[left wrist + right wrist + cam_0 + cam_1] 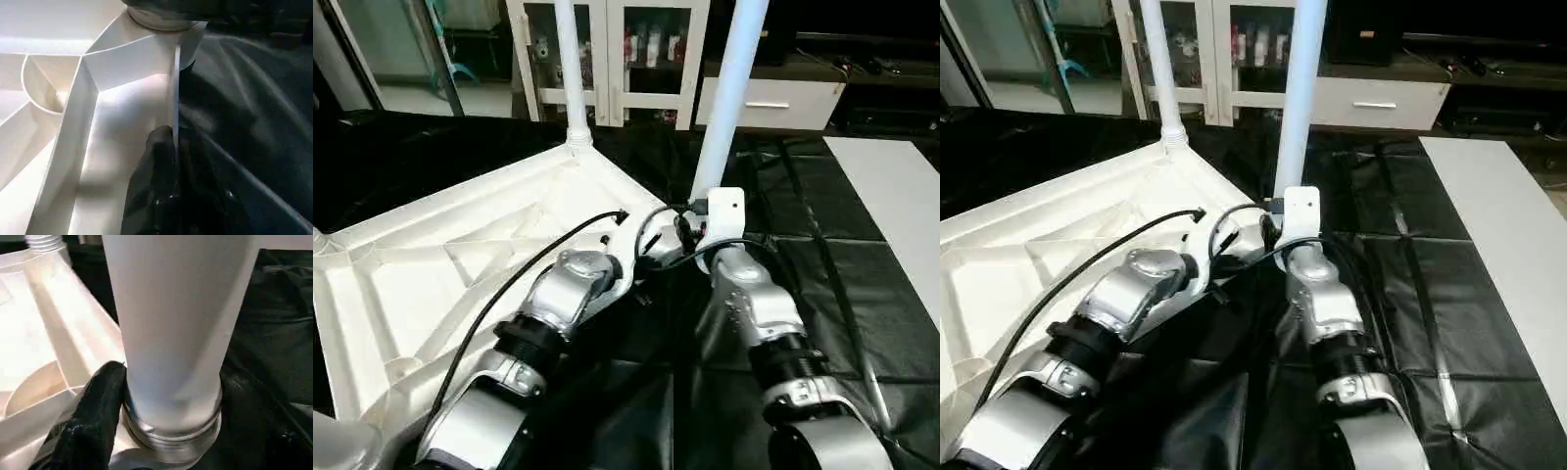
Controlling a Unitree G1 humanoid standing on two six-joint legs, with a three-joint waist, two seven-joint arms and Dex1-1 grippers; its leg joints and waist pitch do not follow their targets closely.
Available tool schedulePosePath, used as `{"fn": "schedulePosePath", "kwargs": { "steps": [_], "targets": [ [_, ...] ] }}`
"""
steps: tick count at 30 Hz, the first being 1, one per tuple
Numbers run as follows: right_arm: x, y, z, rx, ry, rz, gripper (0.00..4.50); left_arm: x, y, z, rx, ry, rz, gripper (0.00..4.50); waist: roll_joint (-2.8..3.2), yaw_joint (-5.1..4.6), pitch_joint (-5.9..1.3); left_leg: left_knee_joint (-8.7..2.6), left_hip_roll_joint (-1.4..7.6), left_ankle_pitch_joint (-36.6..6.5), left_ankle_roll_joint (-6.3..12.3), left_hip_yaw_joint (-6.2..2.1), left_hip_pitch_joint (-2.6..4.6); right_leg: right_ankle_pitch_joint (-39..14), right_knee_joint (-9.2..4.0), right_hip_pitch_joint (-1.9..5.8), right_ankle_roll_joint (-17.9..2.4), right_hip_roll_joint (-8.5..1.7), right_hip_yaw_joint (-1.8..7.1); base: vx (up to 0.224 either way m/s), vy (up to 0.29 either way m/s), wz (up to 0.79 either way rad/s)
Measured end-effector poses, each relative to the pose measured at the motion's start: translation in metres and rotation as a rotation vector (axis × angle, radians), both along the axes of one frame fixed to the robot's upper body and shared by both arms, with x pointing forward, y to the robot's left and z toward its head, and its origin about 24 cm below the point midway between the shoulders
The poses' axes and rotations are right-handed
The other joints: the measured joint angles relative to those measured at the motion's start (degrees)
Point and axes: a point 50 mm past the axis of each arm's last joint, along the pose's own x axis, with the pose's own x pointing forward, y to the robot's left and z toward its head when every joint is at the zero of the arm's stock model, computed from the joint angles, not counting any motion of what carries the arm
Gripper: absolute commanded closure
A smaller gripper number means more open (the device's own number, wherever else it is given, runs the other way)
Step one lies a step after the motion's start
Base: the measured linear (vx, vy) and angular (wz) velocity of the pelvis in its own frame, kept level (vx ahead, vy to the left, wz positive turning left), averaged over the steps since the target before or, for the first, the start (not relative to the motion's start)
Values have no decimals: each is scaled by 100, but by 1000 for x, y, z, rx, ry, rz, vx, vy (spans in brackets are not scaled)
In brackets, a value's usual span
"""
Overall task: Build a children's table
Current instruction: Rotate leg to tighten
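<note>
The children's table lies upside down as a white ribbed tabletop [460,255] on the black cover. One white leg [570,69] stands upright in the far corner socket. A second leg [729,88] stands at the nearer right corner, its threaded base [171,435] at the socket. My right gripper [171,396] is shut on this leg just above the base, with a black finger [93,416] on either side. My left gripper [173,147] is shut on the tabletop's thin rim [175,88] close to that corner. An empty round socket [44,93] shows beside it.
A white glass-door cabinet [607,49] and a white drawer unit [769,98] stand behind the work surface. A white panel [901,196] lies at the right edge. Black cover [842,294] spreads to the right of my arms. Black cables loop over both forearms.
</note>
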Motion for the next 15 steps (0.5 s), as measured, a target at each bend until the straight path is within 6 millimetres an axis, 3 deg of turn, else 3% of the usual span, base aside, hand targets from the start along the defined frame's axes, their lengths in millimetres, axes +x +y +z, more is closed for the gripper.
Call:
{"fn": "schedulePosePath", "kwargs": {
  "steps": [4,7,15],
  "targets": [
    [0,0,-2,17,-22,5,188,0,1,0,2,-4,-3,450,-2,-7,0,0,1,0,0,0,-1,0,0,-2,1,0,0,0,0,0],
    [-3,-2,-2,29,-47,24,118,0,4,1,-2,-5,-23,450,-2,-4,0,-10,1,0,0,0,-4,-4,-2,-7,7,0,-2,0,0,0],
    [-18,-14,4,20,-18,222,67,-7,24,3,18,-18,-111,450,4,-1,8,-46,7,2,-3,-1,-5,-9,0,-27,15,8,-8,0,0,0]
  ]
}}
